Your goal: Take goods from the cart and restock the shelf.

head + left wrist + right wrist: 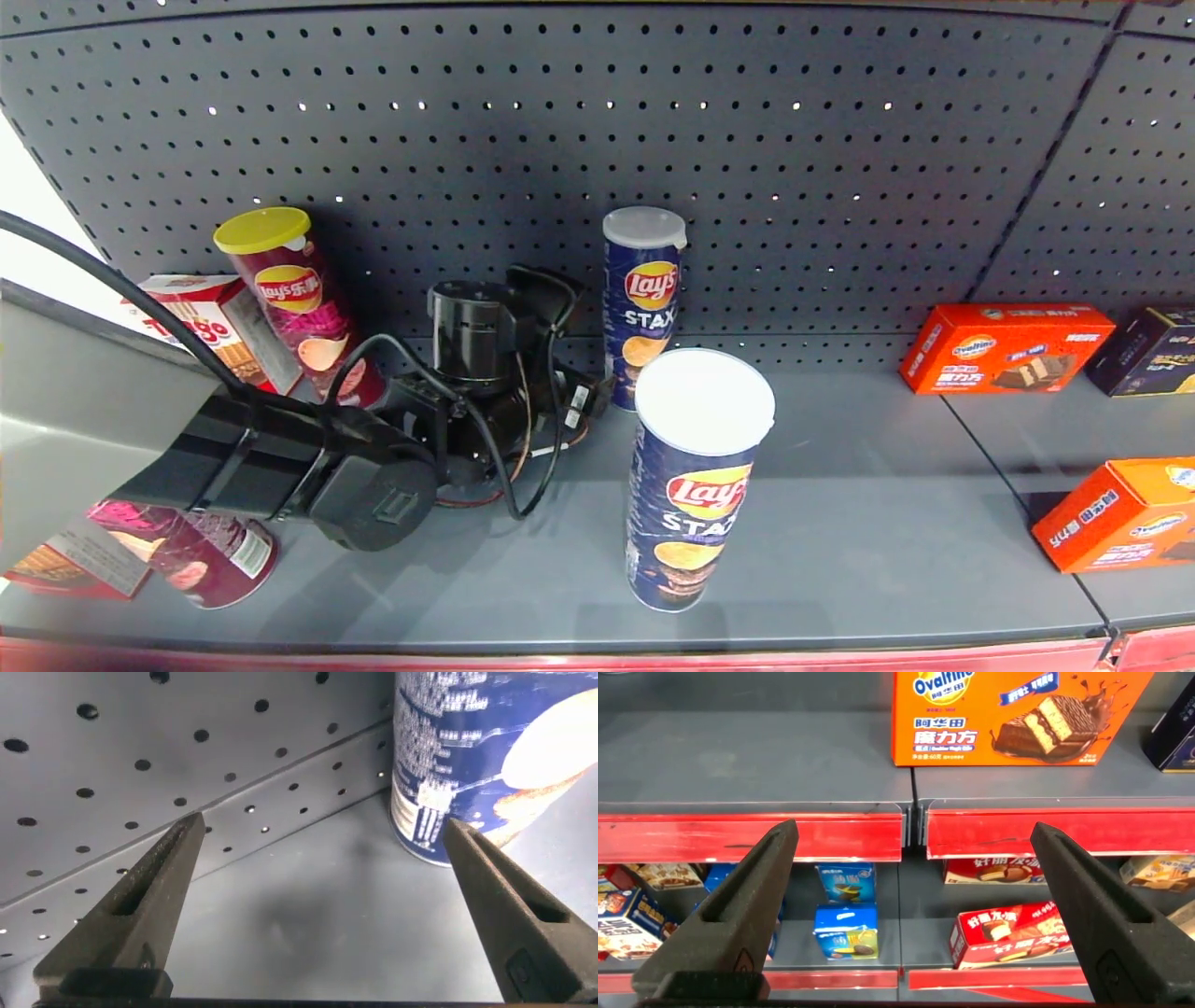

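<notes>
1. Edging of glossy red runs along the front lip of the smooth grey metal shelf.
2. Closest to that lip, at the left, a maroon can stands upright next to a wafer pack.
3. Near mid-shelf the front blue can, a tall tube with a round white lid, stands upright. At the far right, near the front, lies a near orange carton.
4. The right hand is off the shelf and faces its red-trimmed front. Its wedge-shaped dark fingers are spread, with nothing between them.
5. The black left arm stretches across the shelf from the left. The left hand is spread wide and empty, low over the shelf floor. One tapering matte finger is just beside the base of the rear blue can.
6. That rear can has a translucent lid and stands upright at the back. To its left are a yellow-lidded can and a wafer box.
7. At the far right a rear orange carton and a dark box sit by the perforated pegboard.
</notes>
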Controlling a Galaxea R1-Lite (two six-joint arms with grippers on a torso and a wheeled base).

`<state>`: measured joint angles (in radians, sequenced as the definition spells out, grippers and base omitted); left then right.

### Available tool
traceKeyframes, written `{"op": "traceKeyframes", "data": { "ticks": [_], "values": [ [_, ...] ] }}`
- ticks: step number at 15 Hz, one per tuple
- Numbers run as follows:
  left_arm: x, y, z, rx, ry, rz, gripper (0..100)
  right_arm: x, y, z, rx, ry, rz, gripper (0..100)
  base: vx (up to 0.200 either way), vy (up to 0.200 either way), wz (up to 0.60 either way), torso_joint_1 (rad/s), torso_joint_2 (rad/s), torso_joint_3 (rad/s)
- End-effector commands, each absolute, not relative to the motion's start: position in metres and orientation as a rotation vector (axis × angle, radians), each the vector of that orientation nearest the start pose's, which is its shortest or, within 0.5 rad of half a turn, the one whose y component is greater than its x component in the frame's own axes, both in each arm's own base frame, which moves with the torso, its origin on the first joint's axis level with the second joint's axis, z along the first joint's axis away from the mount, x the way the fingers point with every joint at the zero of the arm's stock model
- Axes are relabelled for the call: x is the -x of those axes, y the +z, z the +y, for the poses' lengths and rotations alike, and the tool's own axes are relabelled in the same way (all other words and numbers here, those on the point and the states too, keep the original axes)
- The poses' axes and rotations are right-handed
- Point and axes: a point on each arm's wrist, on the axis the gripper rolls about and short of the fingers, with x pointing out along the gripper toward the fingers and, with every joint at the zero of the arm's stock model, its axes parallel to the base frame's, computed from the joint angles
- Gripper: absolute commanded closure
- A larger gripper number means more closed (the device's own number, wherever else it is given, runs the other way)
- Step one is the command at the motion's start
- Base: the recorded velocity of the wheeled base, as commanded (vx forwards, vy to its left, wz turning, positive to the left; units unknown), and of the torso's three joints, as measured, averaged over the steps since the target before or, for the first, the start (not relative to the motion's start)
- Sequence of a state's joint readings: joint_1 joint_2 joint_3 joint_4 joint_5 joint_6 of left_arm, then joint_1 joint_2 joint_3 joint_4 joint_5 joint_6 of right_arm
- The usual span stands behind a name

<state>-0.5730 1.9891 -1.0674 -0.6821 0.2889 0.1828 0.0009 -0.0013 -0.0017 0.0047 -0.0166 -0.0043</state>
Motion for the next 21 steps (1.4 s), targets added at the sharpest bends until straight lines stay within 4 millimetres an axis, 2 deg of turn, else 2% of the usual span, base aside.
{"op": "traceKeyframes", "data": {
  "ticks": [1, 5, 8, 12, 14, 16, 17, 18, 20, 21],
  "values": [
    [-0.326, 0.160, -0.202, -0.280, -0.297, 0.187, 0, 0.023, 0.075, 0.000, 0.005, -0.015, 0.003, 0, 0.000, 0.000, 0.00, 0.000, 0.00, 0.000],
    [-0.289, 0.187, -0.176, -0.261, -0.289, 0.150, 0, 0.023, 0.075, 0.000, 0.005, -0.015, 0.003, 0, 0.000, 0.000, 0.00, 0.000, 0.00, 0.000],
    [-0.249, 0.206, -0.151, -0.239, -0.276, 0.107, 0, 0.023, 0.075, 0.000, 0.005, -0.015, 0.003, 0, 0.000, 0.000, 0.00, 0.000, 0.00, 0.000],
    [-0.167, 0.211, -0.118, -0.195, -0.352, 0.057, 0, 0.023, 0.075, 0.000, 0.005, -0.015, 0.003, 0, 0.000, 0.000, 0.00, 0.000, 0.00, 0.000],
    [-0.122, 0.204, -0.100, -0.175, -0.433, 0.021, 0, 0.023, 0.075, 0.000, 0.005, -0.015, 0.003, 0, 0.000, 0.000, 0.00, 0.000, 0.00, 0.000],
    [-0.099, 0.193, -0.084, -0.173, -0.456, 0.009, 0, 0.023, 0.075, 0.000, 0.005, -0.015, 0.003, 0, 0.000, 0.000, 0.00, 0.000, 0.00, 0.000],
    [-0.068, 0.169, -0.057, -0.164, -0.490, -0.010, 0, 0.023, 0.075, 0.000, 0.005, -0.015, 0.003, 0, 0.000, 0.000, 0.00, 0.000, 0.00, 0.000],
    [-0.052, 0.153, -0.045, -0.158, -0.531, -0.024, 0, 0.023, 0.075, 0.000, 0.005, -0.015, 0.003, 0, 0.000, 0.000, 0.00, 0.000, 0.00, 0.000],
    [-0.037, 0.138, -0.030, -0.140, -0.547, -0.058, 0, 0.023, 0.075, 0.000, 0.005, -0.015, 0.003, 0, 0.000, 0.000, 0.00, 0.000, 0.00, 0.000],
    [-0.023, 0.127, -0.016, -0.150, -0.551, -0.041, 0, 0.023, 0.075, 0.000, 0.005, -0.015, 0.003, 0, 0.000, 0.000, 0.00, 0.000, 0.00, 0.000]
  ]
}}
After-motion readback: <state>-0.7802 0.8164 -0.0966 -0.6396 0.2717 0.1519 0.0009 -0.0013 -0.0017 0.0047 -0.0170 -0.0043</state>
